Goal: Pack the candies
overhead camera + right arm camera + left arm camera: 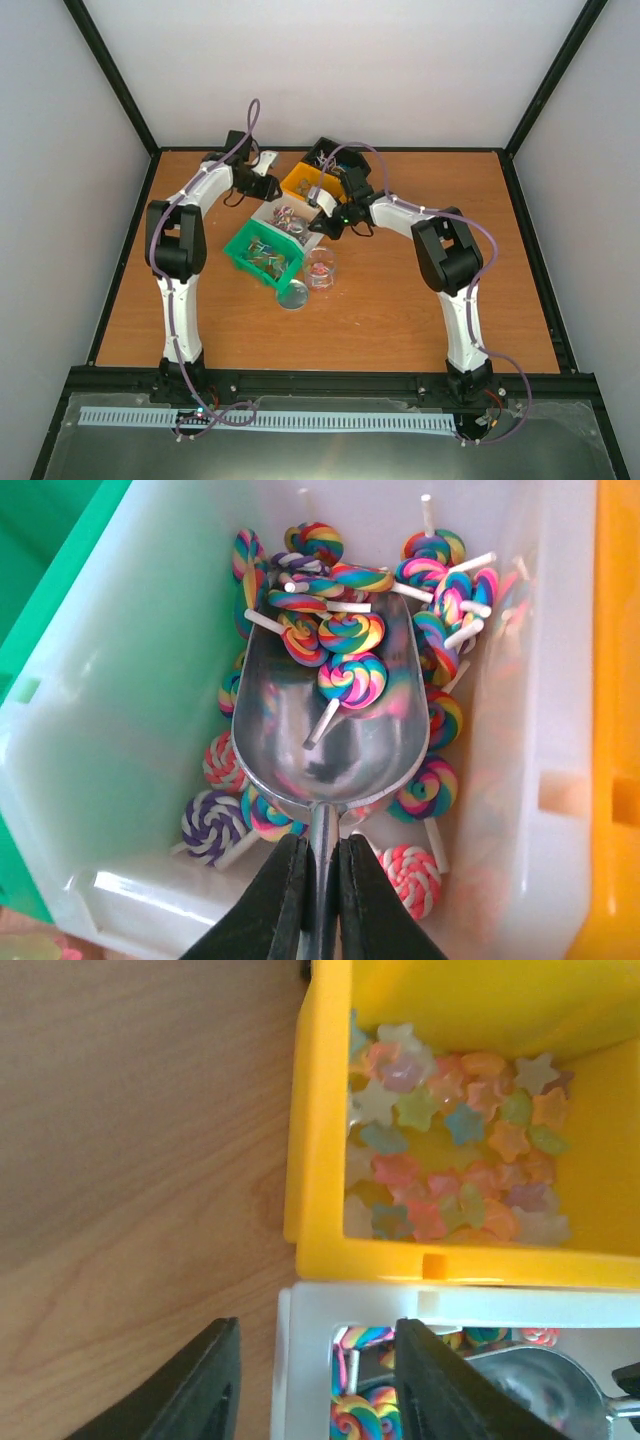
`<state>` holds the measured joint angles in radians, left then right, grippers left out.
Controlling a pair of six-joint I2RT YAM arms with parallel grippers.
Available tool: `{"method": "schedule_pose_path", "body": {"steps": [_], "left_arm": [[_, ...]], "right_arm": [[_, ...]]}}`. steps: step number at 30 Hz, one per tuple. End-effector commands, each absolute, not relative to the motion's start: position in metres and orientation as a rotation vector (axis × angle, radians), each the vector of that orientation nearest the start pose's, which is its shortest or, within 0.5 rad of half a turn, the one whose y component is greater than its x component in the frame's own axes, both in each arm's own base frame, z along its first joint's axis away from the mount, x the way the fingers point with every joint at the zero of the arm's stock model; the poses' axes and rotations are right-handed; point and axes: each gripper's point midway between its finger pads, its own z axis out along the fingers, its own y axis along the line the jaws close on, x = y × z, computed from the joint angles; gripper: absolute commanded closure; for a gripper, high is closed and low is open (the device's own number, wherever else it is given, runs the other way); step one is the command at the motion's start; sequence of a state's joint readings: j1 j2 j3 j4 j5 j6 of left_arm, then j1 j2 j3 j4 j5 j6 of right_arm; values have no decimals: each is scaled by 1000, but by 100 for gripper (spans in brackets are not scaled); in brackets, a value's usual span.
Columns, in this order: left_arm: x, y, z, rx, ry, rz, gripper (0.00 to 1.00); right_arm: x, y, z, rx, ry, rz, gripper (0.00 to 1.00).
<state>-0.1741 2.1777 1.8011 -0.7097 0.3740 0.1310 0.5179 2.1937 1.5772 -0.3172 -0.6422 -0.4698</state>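
Right gripper (320, 858), closed on the scoop (330, 730), gathers candies (350, 675) from the white bin (120, 780); left gripper (315, 1380) hangs open. Next, I think: lift the scoop level.

We see a shiny metal scoop (300, 750), glossy candies (352, 675) and a smooth white plastic bin (130, 730). The table (130, 1160) is matt wood.

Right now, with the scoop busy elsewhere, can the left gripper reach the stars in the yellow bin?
Probably yes: the left gripper hangs open near the yellow bin, whose top is uncovered; the star candies lie exposed, nothing above them.
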Motion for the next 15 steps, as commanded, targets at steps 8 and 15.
{"method": "schedule_pose_path", "body": {"steps": [8,15], "left_arm": [[523,-151,125,517,2509,-561,39],[525,-143,125,494,2515,-556,37]], "right_arm": [[406,344,94,-1310,1929,907,97],[407,339,110,-1285,1894,945,97]]}}
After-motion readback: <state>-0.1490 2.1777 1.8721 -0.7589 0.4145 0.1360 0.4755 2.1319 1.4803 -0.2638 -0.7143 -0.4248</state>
